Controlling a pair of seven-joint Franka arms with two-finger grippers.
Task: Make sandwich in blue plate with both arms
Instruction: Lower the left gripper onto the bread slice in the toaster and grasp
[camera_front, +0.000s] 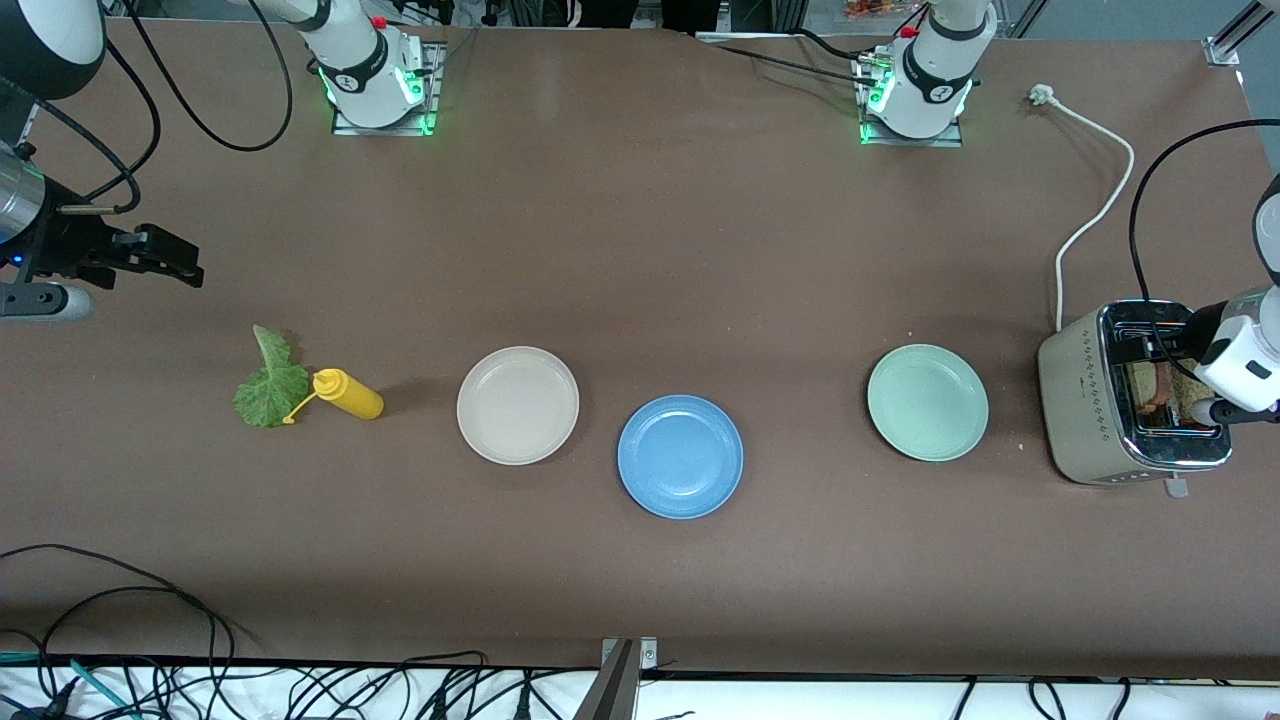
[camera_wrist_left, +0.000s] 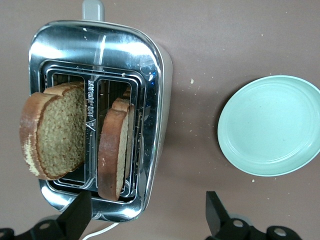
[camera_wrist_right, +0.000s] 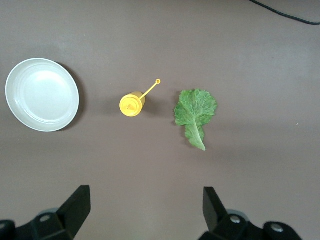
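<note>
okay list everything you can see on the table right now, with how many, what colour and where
blue plate: 1, medium blue, mid-table, nearest the front camera
beige-white plate: 1, beside the blue plate
mint-green plate: 1, beside the toaster
toaster: 1, silver, left arm's end
bread slices: 2, brown, in toaster slots
lettuce leaf: 1, green, right arm's end
squeeze bottle: 1, yellow, beside lettuce
left gripper: open, over toaster
right gripper: open, over the table near the lettuce
</note>
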